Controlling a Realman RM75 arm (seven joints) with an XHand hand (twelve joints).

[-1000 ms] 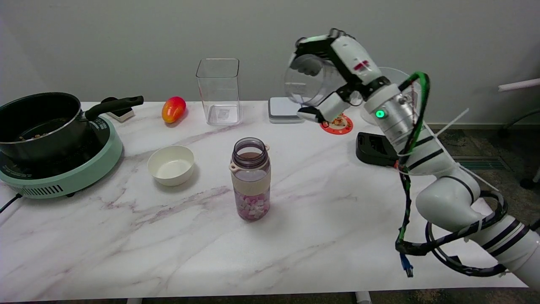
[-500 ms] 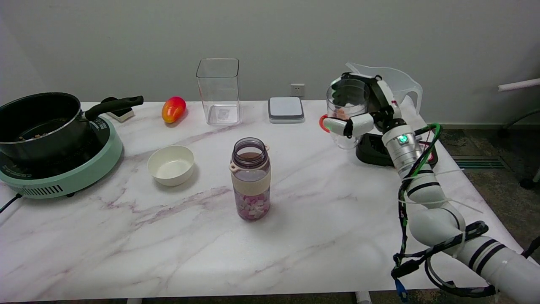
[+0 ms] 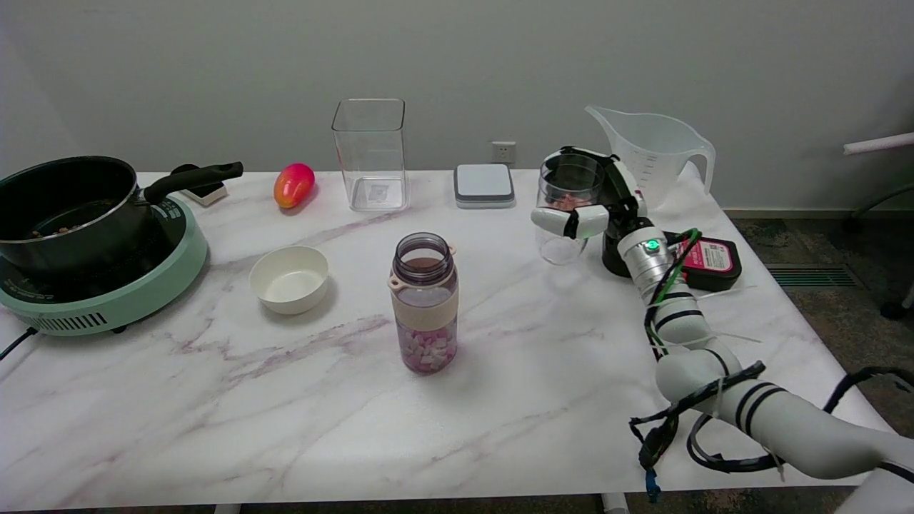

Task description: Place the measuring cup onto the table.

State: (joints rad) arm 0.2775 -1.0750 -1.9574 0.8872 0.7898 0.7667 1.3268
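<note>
- At the right side of the bench (image 3: pixel 500 400), your robot hand (image 3: pixel 598 208) grips the small clear measuring cup (image 3: pixel 568 207), fingers wrapped round its wall, one white finger (image 3: pixel 571 221) lying across the front.
- Cup stands upright, mouth up. Its base is still a few centimetres above the marble.
- Judgement: you are in the lowering stage, release not yet done.
- Set the base flat before opening. Come straight down, no tilt, so the cup does not rock when freed.
- Mind the neighbours: the black device (image 3: pixel 703 263) with the red label sits just behind and right of the wrist, and the big clear jug (image 3: pixel 653 153) stands further back. Spreading fingers could brush either.
- Open slowly and evenly. The cup is light clear plastic by its look; a dragging finger would likely tip or skate it.
- Withdraw the robot hand up and back toward your side, not sideways across the cup.
- Keep the set-down spot where it is now: well apart from the bottle (image 3: pixel 424 303) at centre, with bare marble round it.
- Something pinkish shows through the glass; whether it lies inside or behind, I cannot tell.
</note>
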